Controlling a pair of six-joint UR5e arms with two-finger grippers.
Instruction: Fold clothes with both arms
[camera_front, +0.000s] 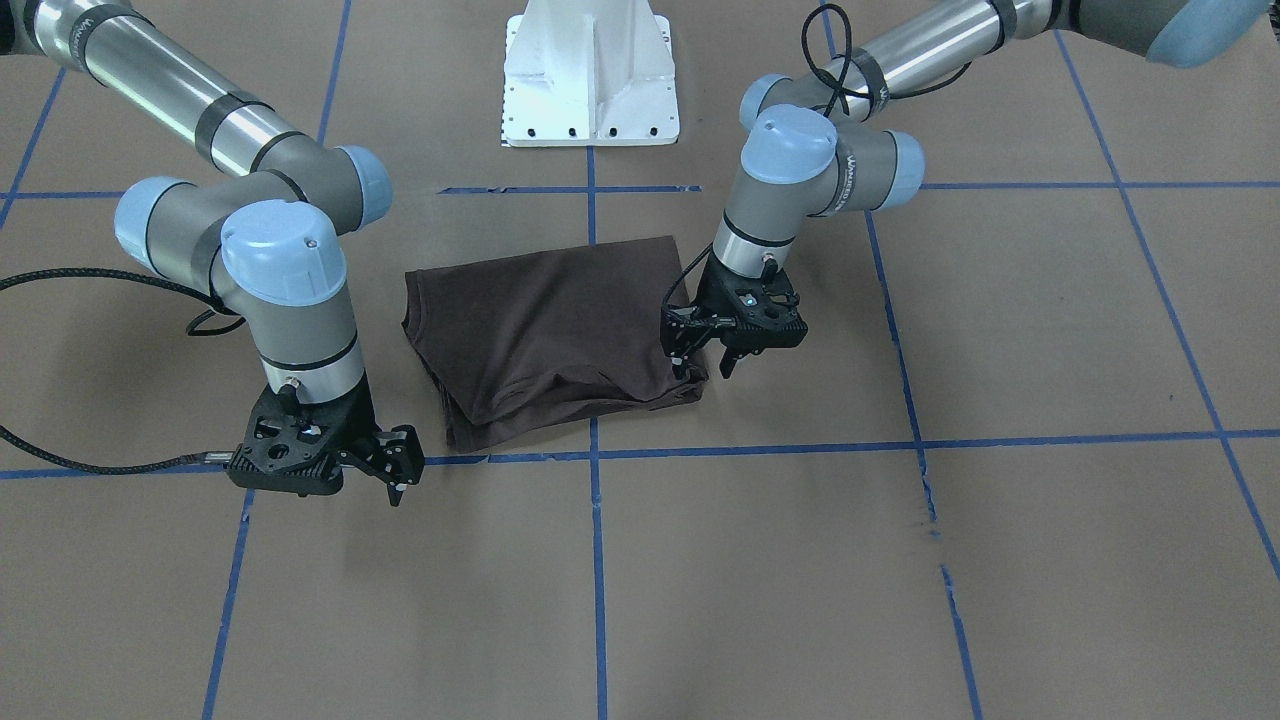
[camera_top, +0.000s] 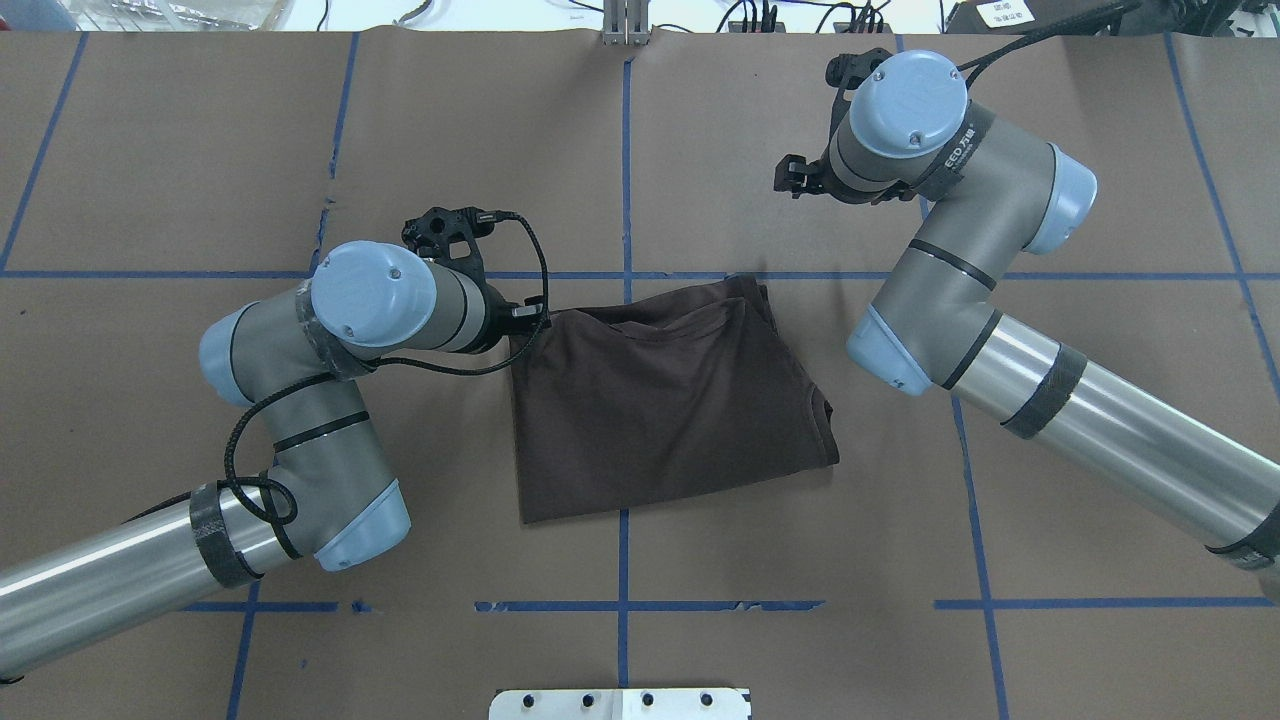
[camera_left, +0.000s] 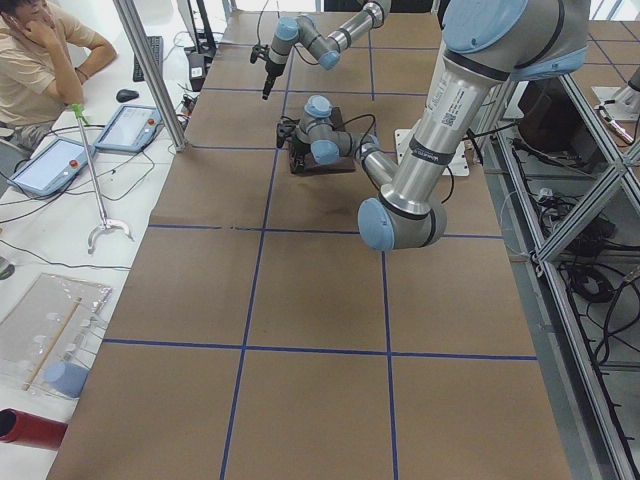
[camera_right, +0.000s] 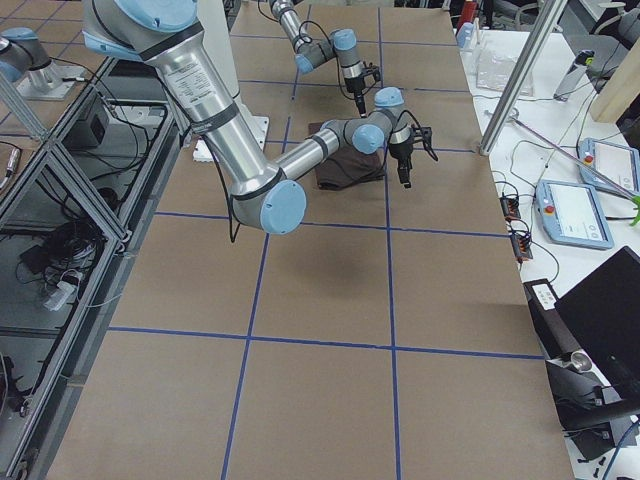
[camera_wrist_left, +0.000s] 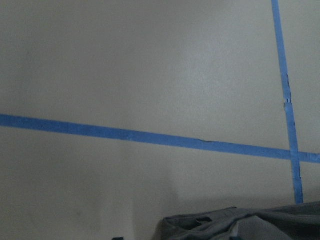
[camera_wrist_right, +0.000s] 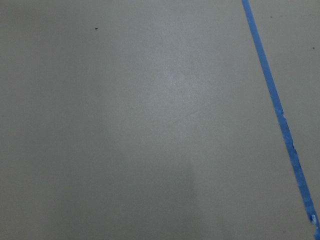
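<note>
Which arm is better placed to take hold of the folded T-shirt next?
Probably the left. The left gripper hangs open at a corner of the T-shirt, and its wrist view shows cloth at the bottom edge. The right gripper is off the cloth, over the table.

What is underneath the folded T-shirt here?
Under the T-shirt lies the brown table, and a blue tape line runs beneath it. Anything between its folded layers is covered.

flat table covered in brown paper (camera_front: 1050, 560), gridded with blue tape lines (camera_front: 597, 560). exterior left view: white side bench (camera_left: 60, 260) at 9 o'clock carrying pale flat tablets (camera_left: 128, 127); seated person (camera_left: 35, 60) at 10 o'clock; silver aluminium frame rails (camera_left: 557, 325) at 3 o'clock. lighting even.
</note>
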